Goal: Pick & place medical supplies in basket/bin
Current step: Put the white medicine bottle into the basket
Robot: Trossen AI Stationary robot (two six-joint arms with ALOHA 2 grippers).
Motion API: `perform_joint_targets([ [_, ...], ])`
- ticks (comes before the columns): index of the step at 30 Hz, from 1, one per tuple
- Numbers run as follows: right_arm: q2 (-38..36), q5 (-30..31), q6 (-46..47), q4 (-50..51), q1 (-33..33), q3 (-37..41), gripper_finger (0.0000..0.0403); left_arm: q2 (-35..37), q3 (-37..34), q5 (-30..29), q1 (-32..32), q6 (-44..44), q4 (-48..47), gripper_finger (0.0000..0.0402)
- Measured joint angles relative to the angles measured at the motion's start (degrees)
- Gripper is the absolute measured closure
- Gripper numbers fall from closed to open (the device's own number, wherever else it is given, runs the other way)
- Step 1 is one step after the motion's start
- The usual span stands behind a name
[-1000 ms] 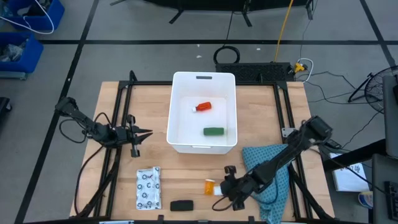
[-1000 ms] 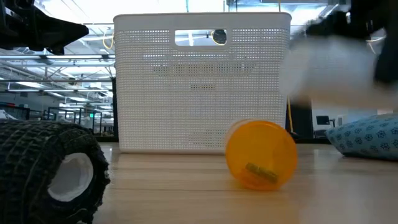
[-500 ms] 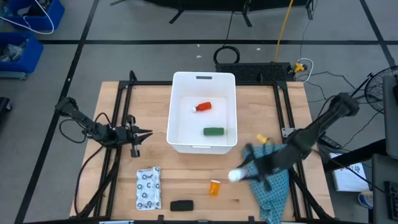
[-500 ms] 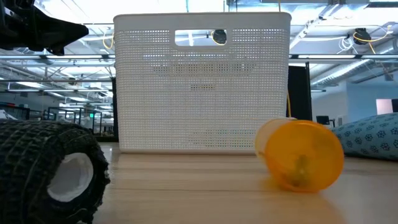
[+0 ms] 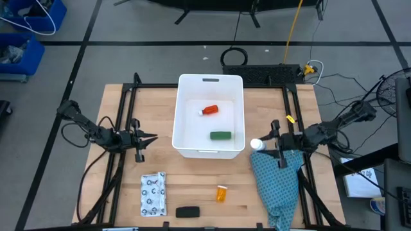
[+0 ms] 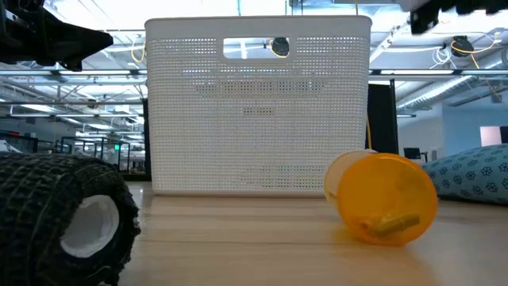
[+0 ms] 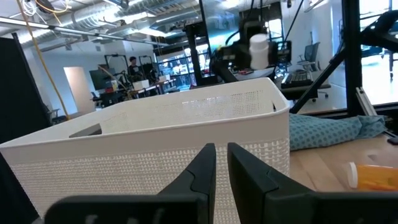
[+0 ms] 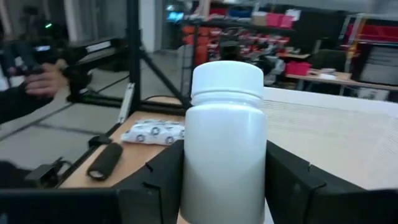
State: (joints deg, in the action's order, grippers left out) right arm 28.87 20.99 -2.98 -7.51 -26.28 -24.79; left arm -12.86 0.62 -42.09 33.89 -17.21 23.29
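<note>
My right gripper [image 5: 261,145] is shut on a white bottle with a white cap [image 8: 225,143], in the air just off the near right corner of the white bin [image 5: 210,115]. The left wrist view shows that bottle [image 7: 259,51] above the bin's rim. Inside the bin lie a red-and-white small bottle [image 5: 210,110] and a green oblong [image 5: 220,135]. Near the table's near edge lie a white dotted packet [image 5: 153,194], a black oblong [image 5: 187,212] and an orange vial [image 5: 221,193], the vial on its side. My left gripper [image 5: 153,137] waits slightly open, left of the bin. My right gripper pinches the white bottle by its body [image 8: 193,168], below the cap, one finger [image 8: 158,180] on each side. The fingers come level from the table's right. The bottle stands upright in the hold, lifted clear of the table.
A teal patterned cloth [image 5: 277,186] lies on the table's right near part, under the right arm. Black frame rails run along both sides of the table. In the low view the orange vial [image 6: 385,208] and the black roll [image 6: 59,214] lie in front of the bin [image 6: 258,111].
My right gripper, carrying the white bottle, has risen from the near edge beside the orange vial and swung toward the far and right side, ending beside the bin's near right corner. The orange vial has rolled a little toward the table's right.
</note>
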Motion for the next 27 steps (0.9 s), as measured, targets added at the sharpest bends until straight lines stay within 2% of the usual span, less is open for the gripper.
perform_joint_targets([
  [5,-3.8,-0.26,0.88,-4.28,3.35,4.9,0.0237,0.0,0.0,0.0,0.0,0.06,-0.1,0.0355],
  [11,-4.38,-3.32,2.54,-7.48,5.17,4.87,0.0237,0.02,0.0,0.0,0.0,0.63,-1.11,0.0355],
  [14,-3.06,-4.93,2.91,-7.71,6.15,2.43,0.0237,0.0,0.0,0.0,0.0,1.2,-1.14,0.0355],
  [17,0.69,-6.07,1.55,-3.87,8.0,-3.51,0.0237,0.02,0.0,0.0,0.0,2.02,-1.16,0.0355],
  [21,9.57,-6.26,-0.89,5.11,12.46,-16.21,0.0237,0.02,0.0,0.0,-0.02,2.4,-1.18,0.0355],
  [25,20.75,-7.22,-1.18,16.97,20.64,-31.48,0.0237,0.0,0.0,0.0,0.0,2.4,-1.18,0.0355],
  [27,26.6,-11.63,-1.4,23.24,25.68,-38.93,0.0237,0.02,0.0,0.0,0.0,2.35,-1.18,0.0355],
])
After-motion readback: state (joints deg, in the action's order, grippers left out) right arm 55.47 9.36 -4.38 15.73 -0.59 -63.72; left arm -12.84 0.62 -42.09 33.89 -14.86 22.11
